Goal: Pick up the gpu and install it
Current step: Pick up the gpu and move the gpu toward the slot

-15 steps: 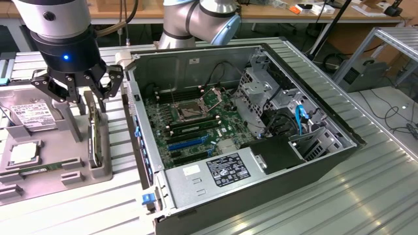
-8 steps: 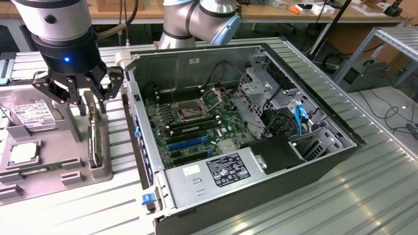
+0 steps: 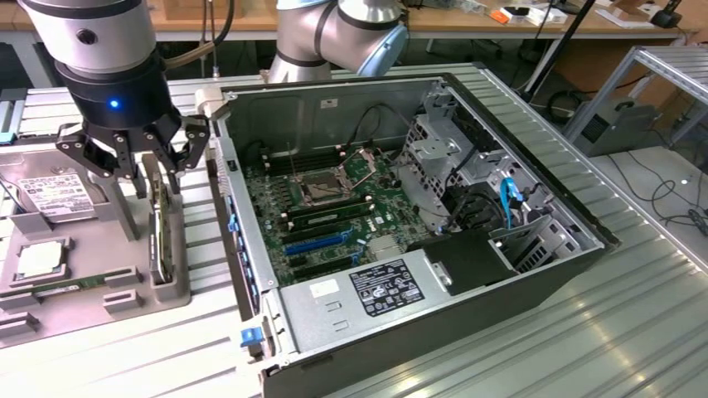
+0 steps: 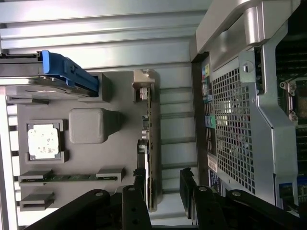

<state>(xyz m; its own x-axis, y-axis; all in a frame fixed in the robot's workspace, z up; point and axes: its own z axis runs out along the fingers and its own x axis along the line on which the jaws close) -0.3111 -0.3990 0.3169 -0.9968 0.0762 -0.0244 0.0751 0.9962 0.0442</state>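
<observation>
gpu [image 4: 151, 143] upright on edge, between spread fingers [image 4: 188, 183]

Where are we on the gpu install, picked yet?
Nothing done yet: the gpu stands on edge in its gray holder tray. In hand: the gripper is low over it, fingers open either side of the card, not closed. Left: the grasp, lift, and seating; the blue slots in the open case are empty.
</observation>
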